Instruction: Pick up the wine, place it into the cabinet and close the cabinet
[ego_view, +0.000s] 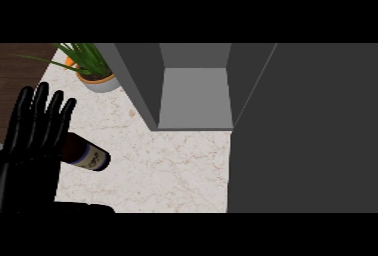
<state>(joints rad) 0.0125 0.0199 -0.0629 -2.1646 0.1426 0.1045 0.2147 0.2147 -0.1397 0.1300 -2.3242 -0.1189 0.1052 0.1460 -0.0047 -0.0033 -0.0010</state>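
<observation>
I am looking steeply down and seeing my left hand (38, 125) at the tabletop's left edge, fingers straight and spread, grasping nothing. It is lying over the neck end of the wine bottle (87, 155), which is resting on its side on the pale marbled tabletop (170, 170), its labelled body poking out past my fingers toward the middle. Whether my palm is actually touching the glass I cannot tell; it looks to be covering it from above. I judge the hand is sitting here because the next move calls for closing round the bottle.

My right hand is not showing anywhere.

Further out, toward the far edge, the grey cabinet (196, 95) is standing open, its bare inner floor facing me, ready to receive the bottle. Its door (303, 130) is swinging wide along the right side, a large dark panel covering that part of the tabletop. In the far left corner a potted plant (94, 70) is standing, well apart from the bottle.
</observation>
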